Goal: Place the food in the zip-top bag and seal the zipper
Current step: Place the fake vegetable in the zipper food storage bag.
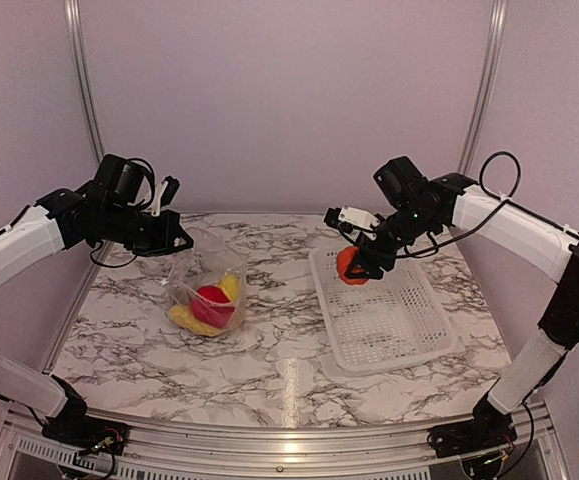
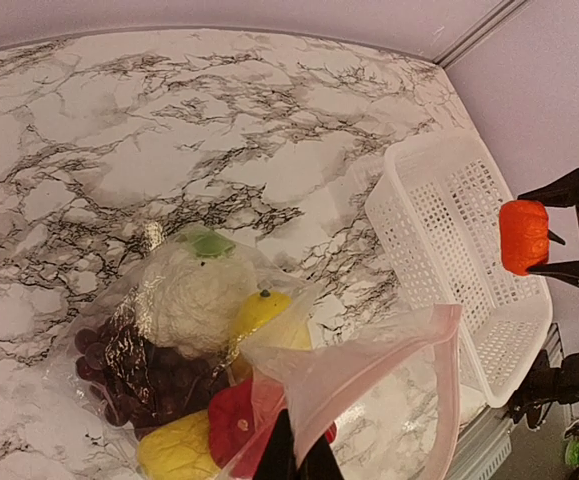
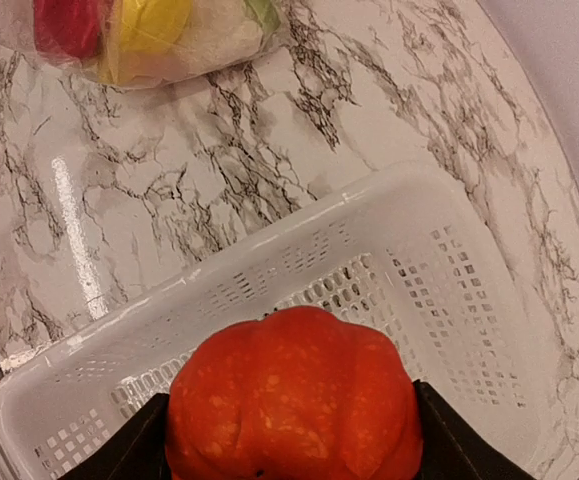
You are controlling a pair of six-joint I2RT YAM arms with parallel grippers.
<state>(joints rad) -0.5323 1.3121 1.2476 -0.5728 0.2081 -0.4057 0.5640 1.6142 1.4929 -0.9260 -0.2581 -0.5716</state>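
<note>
Orange fruit [image 3: 291,395] sits clamped in the right gripper [image 1: 357,262] above the basket's [image 1: 389,322] far left corner, at the table's [image 1: 289,390] right side. Opposite, the left gripper [image 2: 294,460] pinches the bag's [image 2: 369,370] lip up, left of centre. Best carry the fruit over high, then lower it squarely into the mouth.

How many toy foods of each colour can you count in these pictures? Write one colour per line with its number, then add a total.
White cauliflower: 1
Purple grapes: 1
Yellow pieces: 2
Red pepper: 1
Orange fruit: 1
Total: 6, five inside the zip-top bag and one held by the right pincer.
</note>
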